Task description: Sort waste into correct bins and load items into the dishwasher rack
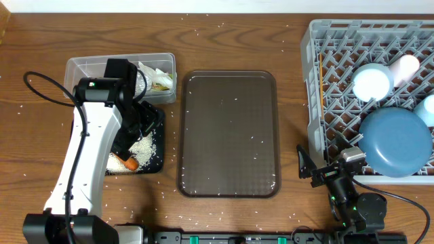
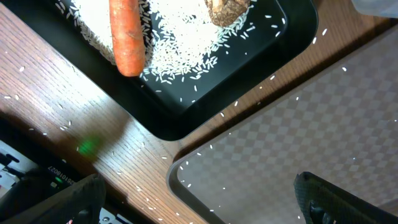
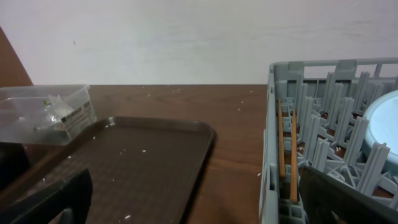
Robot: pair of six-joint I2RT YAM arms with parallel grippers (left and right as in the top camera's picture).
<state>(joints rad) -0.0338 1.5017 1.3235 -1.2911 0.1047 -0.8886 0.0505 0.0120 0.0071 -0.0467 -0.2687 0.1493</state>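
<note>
An orange carrot [image 1: 131, 163] [image 2: 127, 37], a brown food lump [image 2: 227, 11] and white rice [image 2: 180, 43] lie in the black tray [image 1: 157, 163] [image 2: 186, 121]. The crumpled wrapper [image 1: 154, 76] [image 3: 56, 109] sits in the clear tub [image 1: 81, 68]. My left gripper [image 1: 144, 122] [image 2: 199, 205] hangs open above the black tray's near corner, holding nothing. The grey rack [image 1: 312, 81] [image 3: 270, 155] holds the blue plate [image 1: 395, 142], white bowl [image 1: 372, 83], white cup [image 1: 409, 66], light-blue cup [image 1: 427, 108] and chopsticks [image 1: 319, 85] [image 3: 293, 155]. My right gripper [image 1: 308, 169] [image 3: 199, 199] stands open and empty by the rack's front left corner.
A large brown serving tray [image 1: 228, 135] [image 2: 298, 124] [image 3: 124, 162] lies between the bins and the rack, with a few rice grains on it. Loose rice is scattered over the wooden table [image 1: 41, 156]. A white wall rises behind the table in the right wrist view.
</note>
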